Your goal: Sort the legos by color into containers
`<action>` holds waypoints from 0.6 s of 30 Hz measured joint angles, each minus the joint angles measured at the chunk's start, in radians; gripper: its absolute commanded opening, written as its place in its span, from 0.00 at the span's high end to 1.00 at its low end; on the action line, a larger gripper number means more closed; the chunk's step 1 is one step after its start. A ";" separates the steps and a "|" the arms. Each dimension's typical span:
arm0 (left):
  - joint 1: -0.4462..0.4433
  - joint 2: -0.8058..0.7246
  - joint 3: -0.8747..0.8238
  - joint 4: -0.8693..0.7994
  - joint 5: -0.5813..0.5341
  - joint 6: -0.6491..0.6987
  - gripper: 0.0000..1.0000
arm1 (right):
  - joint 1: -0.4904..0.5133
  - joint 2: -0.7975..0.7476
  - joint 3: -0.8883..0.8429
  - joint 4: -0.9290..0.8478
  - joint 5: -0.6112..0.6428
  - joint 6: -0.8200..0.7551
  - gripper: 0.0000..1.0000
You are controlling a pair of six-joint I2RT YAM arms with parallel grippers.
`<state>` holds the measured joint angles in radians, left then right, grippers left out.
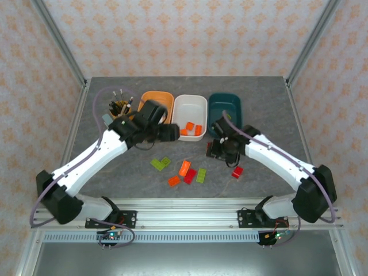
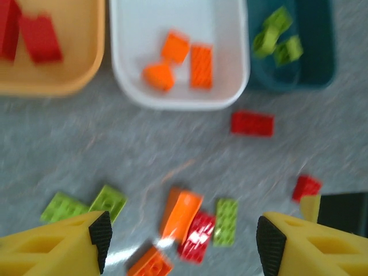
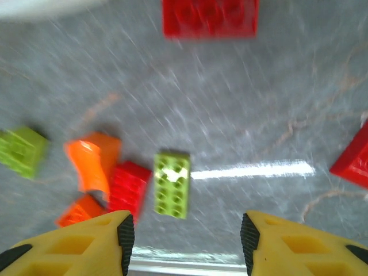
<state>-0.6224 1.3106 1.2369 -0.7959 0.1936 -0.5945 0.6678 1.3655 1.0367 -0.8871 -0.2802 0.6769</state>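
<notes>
Grey, marble-like bench (image 1: 103, 115) stands between walls with a pale orange pattern. Toward 12 o'clock three tubs lie in a row. The orange tub (image 2: 57, 86) holds red legos (image 2: 40, 37), the white tub (image 2: 172, 100) holds orange legos (image 2: 192, 63), and the dark teal tub (image 2: 313, 72) holds lime green legos (image 2: 276, 37). A yellow cup of pens (image 1: 121, 108) is at 9 o'clock from the orange tub.

Loose legos (image 1: 187, 172) lie on the bench at 6 o'clock from the white tub: green, orange and red ones close together, and one red brick (image 1: 237, 171) apart at 3 o'clock from them.

The left jaws are open near the front of the orange and white tubs, with nothing between the yellow fingers (image 2: 52, 247). The right jaws are open too and empty, at 6 o'clock from the teal tub, above a red brick (image 3: 172, 184).
</notes>
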 measured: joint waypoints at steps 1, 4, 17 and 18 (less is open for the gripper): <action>-0.005 -0.039 -0.064 0.001 0.012 -0.006 0.30 | 0.021 0.017 -0.022 0.000 0.000 0.011 0.43; -0.019 -0.155 -0.219 0.002 0.039 -0.015 0.29 | 0.079 0.061 -0.069 0.008 -0.005 0.056 0.41; -0.026 -0.421 -0.396 0.005 0.065 -0.045 0.29 | 0.132 0.209 -0.074 0.210 0.067 0.322 0.33; -0.026 -0.427 -0.396 0.005 0.065 -0.045 0.29 | 0.132 0.223 -0.072 0.225 0.072 0.335 0.34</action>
<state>-0.6479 0.8833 0.8406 -0.7910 0.2584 -0.6395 0.8001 1.5883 0.9642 -0.6621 -0.2085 1.0122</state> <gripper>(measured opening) 0.713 0.670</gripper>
